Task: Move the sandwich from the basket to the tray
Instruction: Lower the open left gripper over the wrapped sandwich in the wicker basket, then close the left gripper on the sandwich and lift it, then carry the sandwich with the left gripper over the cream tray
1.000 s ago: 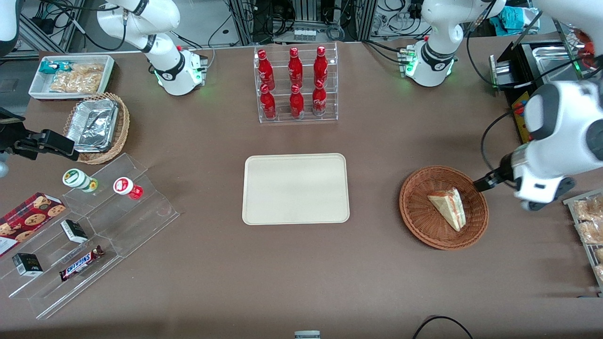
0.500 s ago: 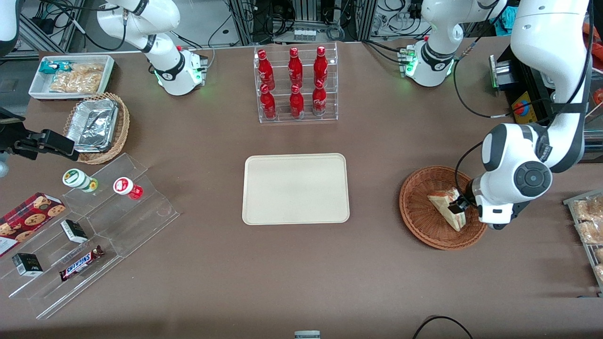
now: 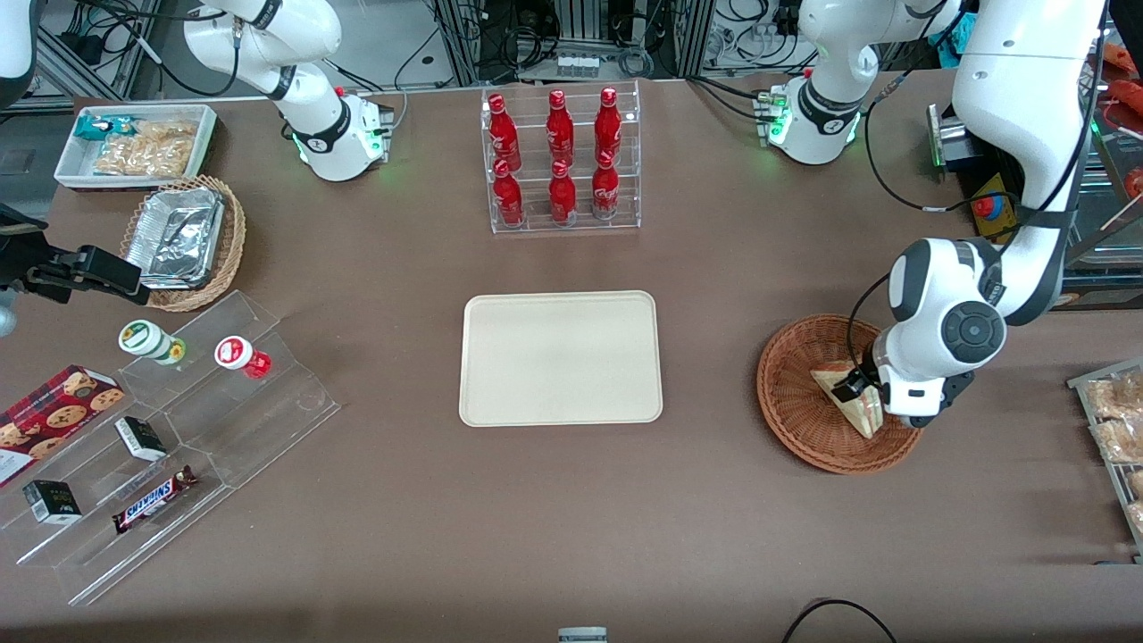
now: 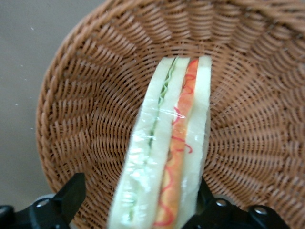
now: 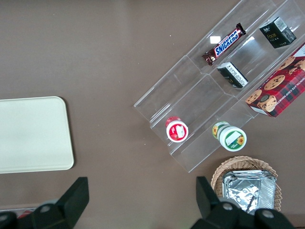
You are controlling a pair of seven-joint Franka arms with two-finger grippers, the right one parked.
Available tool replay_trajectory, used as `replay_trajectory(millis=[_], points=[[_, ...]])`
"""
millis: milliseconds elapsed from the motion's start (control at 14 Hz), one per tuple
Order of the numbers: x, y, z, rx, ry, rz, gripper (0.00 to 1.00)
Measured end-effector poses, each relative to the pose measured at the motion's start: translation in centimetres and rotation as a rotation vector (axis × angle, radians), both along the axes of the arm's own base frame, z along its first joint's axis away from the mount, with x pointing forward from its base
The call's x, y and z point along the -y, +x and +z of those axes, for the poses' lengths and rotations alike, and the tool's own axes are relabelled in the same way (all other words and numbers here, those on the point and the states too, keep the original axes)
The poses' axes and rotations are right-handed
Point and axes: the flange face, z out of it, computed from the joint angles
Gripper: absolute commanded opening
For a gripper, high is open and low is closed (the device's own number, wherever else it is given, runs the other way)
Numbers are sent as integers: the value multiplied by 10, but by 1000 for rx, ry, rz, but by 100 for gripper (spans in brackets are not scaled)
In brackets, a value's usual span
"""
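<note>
A: Surface first. Brown table (image 3: 714, 500), matte, running the full width of the front view. At its edge farthest from the camera stand metal frames and cable bundles.

B: Largest item on it: the clear stepped display (image 3: 170, 446) at the parked arm's end, carrying a Snickers bar (image 3: 154, 499), small dark boxes and two capped cups. A cookie box (image 3: 49, 418) sits against it.

A: Next, the tray (image 3: 561, 358), cream, flat, mid-table. The bottle rack (image 3: 563, 161), with six red bottles, stands farther from the camera than the tray.

B: The basket (image 3: 804, 420), reddish-brown wicker, lies toward the working arm's end, well apart from the tray.

A: And the sandwich (image 3: 859, 413)?

B: In the basket. The wrist view shows the sandwich (image 4: 167, 157) wrapped in clear film, cut edge up, green and red layers between white bread, resting on the basket (image 4: 86, 95) weave.

A: The gripper (image 3: 862, 389)?

B: Down in the basket at the sandwich. The gripper (image 4: 138, 205) is spread wide, one finger (image 4: 71, 193) on each side of the wedge, not clamped on it.

A: Smaller things: tan basket of foil containers (image 3: 183, 239), white snack bin (image 3: 134, 143).
</note>
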Motion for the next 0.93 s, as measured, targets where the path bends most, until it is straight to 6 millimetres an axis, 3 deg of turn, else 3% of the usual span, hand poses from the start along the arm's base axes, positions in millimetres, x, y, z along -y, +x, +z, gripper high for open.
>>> replay_trajectory(millis=[143, 214, 429, 571, 714, 929], points=[[1, 1, -10, 7, -6, 1, 37], [1, 2, -12, 11, -8, 1, 29], [4, 9, -4, 34, -11, -2, 28], [20, 17, 10, 50, -12, -26, 28], [58, 22, 36, 13, 0, -84, 29], [153, 16, 85, -26, 18, -216, 31]])
